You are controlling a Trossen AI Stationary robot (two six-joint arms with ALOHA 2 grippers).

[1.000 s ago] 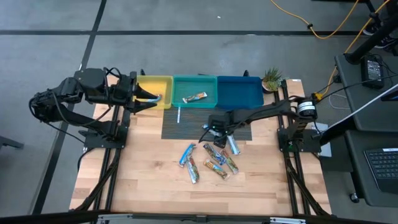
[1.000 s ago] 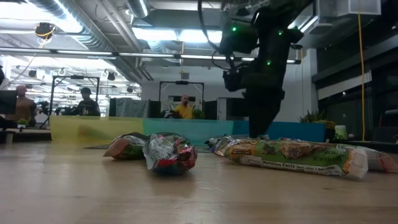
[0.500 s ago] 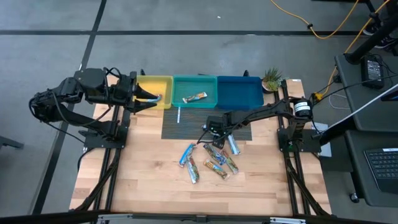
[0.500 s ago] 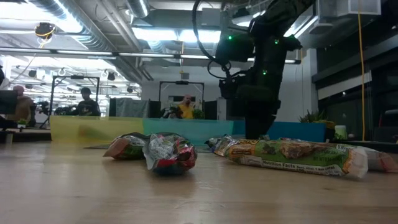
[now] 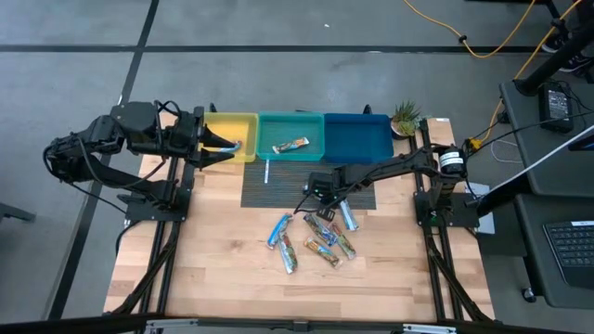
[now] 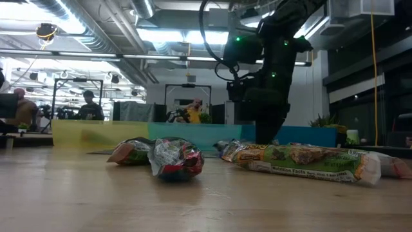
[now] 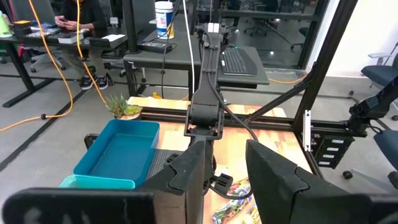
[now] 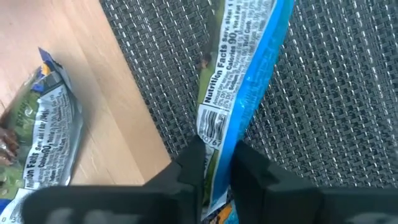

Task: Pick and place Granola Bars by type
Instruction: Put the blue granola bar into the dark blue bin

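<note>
**Mia:** Near the middle of the high view, what is the right gripper [image 5: 309, 202] doing?

**Sam:** It is down low by the pile of granola bars [image 5: 314, 239]. In the right wrist view its two dark fingers [image 8: 189, 167] pinch the end of a blue bar [image 8: 249, 93]. So it is clenched on that bar, which lies over the dark woven mat [image 8: 336, 112].

**Mia:** Where is the pile?

**Sam:** On the wooden table [image 5: 213, 260], just below the mat [image 5: 269, 190] in the high view. One blue one [image 5: 278, 228] lies at the left of the pile, and a silver one [image 5: 347, 217] at the right. The printed ones are bunched between them.

**Mia:** Are any bars in the boxes?

**Sam:** Yes. One printed bar [image 5: 290, 145] lies in the teal bin [image 5: 269, 128], the middle one in the row at the top of the table. The yellow bin [image 5: 243, 121] is on its left and the blue bin [image 5: 357, 139] on its right.

**Mia:** And the left gripper [image 5: 223, 147]?

**Sam:** It hangs over the yellow bin, at the upper left. Its fingers [image 7: 193, 171] are a little apart with nothing between them.

**Mia:** What is that white thing?

**Sam:** A thin white strip [image 5: 265, 172] on the mat, just below the bins
</note>
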